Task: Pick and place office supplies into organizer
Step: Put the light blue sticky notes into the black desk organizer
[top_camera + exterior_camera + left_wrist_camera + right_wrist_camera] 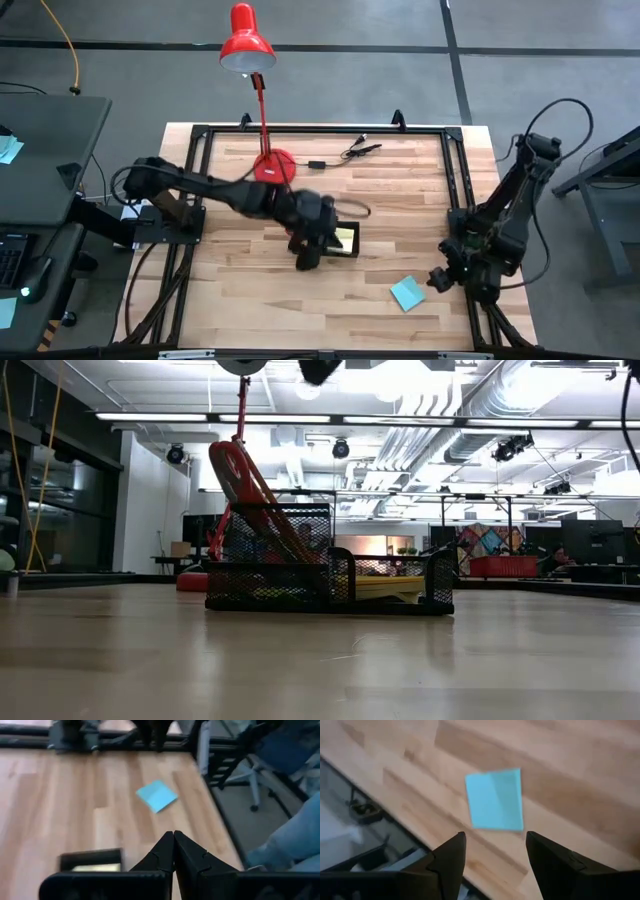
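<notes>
The black mesh organizer (330, 585) stands mid-table, partly under my left arm in the high view (356, 246). Red-handled scissors (238, 475) lean out of its taller compartment, handles up. A pale yellow sticky-note pad (385, 588) lies in its low part. A teal-blue sticky-note pad (407, 292) lies flat on the table toward the near right, also in the left wrist view (156, 796) and the right wrist view (495, 800). My left gripper (306, 258) hovers shut above the organizer. My right gripper (437, 279) hangs open just right of the teal pad (495, 847), holding nothing.
A red desk lamp (248, 40) stands at the far middle on its base (272, 166). A black cable with clips (345, 154) lies near the far edge. The black metal table frame (457, 180) runs along the sides. Bare wood lies between the organizer and the teal pad.
</notes>
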{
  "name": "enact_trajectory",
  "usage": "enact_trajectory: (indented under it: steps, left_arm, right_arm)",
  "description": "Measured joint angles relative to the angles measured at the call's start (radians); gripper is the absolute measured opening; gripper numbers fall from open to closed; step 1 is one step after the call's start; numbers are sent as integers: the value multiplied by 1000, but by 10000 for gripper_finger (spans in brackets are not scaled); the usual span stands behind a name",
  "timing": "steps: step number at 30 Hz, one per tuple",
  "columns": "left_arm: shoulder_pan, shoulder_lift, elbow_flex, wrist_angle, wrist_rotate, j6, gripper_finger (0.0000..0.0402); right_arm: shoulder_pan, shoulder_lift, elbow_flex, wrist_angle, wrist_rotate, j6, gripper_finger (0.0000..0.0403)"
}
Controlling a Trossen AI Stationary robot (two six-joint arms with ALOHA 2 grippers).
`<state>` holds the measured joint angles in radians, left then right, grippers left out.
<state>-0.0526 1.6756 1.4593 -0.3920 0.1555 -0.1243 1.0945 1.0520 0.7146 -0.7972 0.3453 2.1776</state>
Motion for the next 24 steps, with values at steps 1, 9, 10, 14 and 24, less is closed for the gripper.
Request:
enact_trajectory:
  steps: [1, 9, 10, 14, 24]
  left_arm:
    - [-21, 10, 1, 20, -11, -13, 1]
    - [-122, 116, 2, 207, -23, 42, 1]
    - [-125, 144, 4, 243, -19, 35, 1]
    - [-124, 237, 3, 288, 93, -3, 1]
    - [-125, 363, 1, 468, 138, -64, 1]
  right_arm:
    - [14, -7, -27, 46, 3, 10, 201]
    - [28, -7, -215, 307, 72, 42, 201]
    - [23, -6, -232, 311, 68, 46, 201]
    - [10, -1, -285, 353, 39, 55, 201]
    - [-30, 52, -289, 381, 45, 37, 201]
